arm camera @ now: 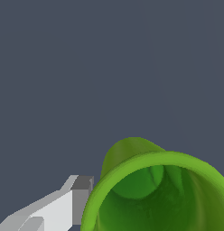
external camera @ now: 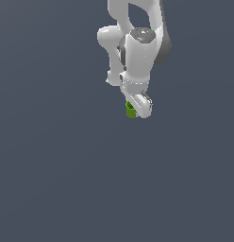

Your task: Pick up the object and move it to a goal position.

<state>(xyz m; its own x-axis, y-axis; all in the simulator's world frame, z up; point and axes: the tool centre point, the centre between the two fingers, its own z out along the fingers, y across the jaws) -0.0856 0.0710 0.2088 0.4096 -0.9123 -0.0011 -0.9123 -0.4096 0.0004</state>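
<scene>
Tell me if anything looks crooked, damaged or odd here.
Nothing stands out. The green cup sits at the gripper, with one finger right beside its rim, and it looks whole, its hollow empty. The grey surface shows nothing else.

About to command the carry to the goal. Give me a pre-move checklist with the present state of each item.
1. Green cup sits at the gripper tip: ok, the exterior view shows it right against the white fingers.
2. Finger contact: in the wrist view one finger sits right at the cup's rim: ok. The other finger is out of view: cannot tell.
3. Cup clear of the floor: cannot tell, no shadow or gap shows.
4. Cup orientation: its hollow opening faces the wrist camera: ok.
5. Goal position marked: not ok, neither view shows a marker.
6. Path free of obstacles: ok, nothing else appears around the arm.
</scene>
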